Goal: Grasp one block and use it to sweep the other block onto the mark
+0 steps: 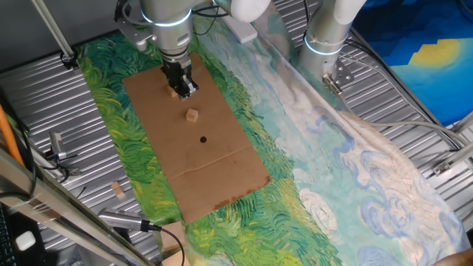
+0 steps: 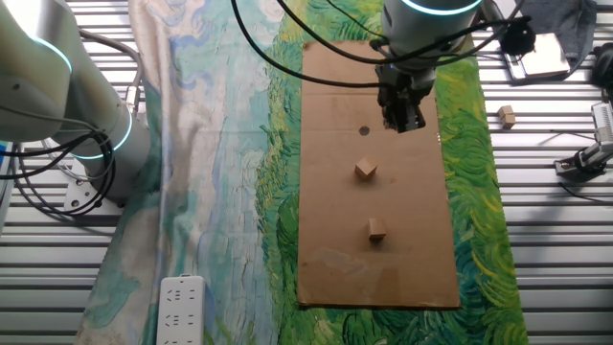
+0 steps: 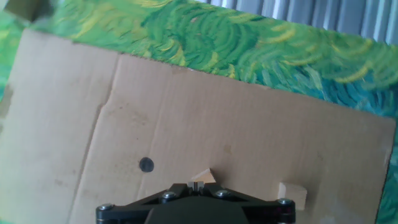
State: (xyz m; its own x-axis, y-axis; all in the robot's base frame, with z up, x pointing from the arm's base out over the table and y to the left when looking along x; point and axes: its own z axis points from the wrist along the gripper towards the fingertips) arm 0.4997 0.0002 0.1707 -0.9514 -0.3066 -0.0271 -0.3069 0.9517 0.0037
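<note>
— Ribbed metal tabletop (image 1: 44,89) is seen at the frame edges, with a green painted cloth (image 1: 126,148) spread over it and cardboard (image 1: 222,170) laid on top. What is shown on the cardboard?

— Two blocks and the mark (image 1: 203,139) are shown roughly in one line. In the other fixed view the mark is uppermost, the middle block (image 2: 366,170) sits below it, and the end block (image 2: 376,229) is lower still. All three are apart. A stray block (image 2: 506,117) is left off the cardboard, at the right edge.

— And the gripper (image 1: 185,89)?

— It is hung above the cardboard with nothing held. The fingers are together, caught at the bottom of the hand view.

— Which step is judged to be in hand?

— The grasp, probably of the end block, since the middle one is already placed between it and the mark.

— How should it be done well?

— The fingers should be centred over the end block and squared to its flat faces, not its corners. The descent should be kept vertical, so the middle block is not nudged. A low, firm grip is advised, with a flat face turned toward the mark, so that the later push can be kept straight along the line.
</note>
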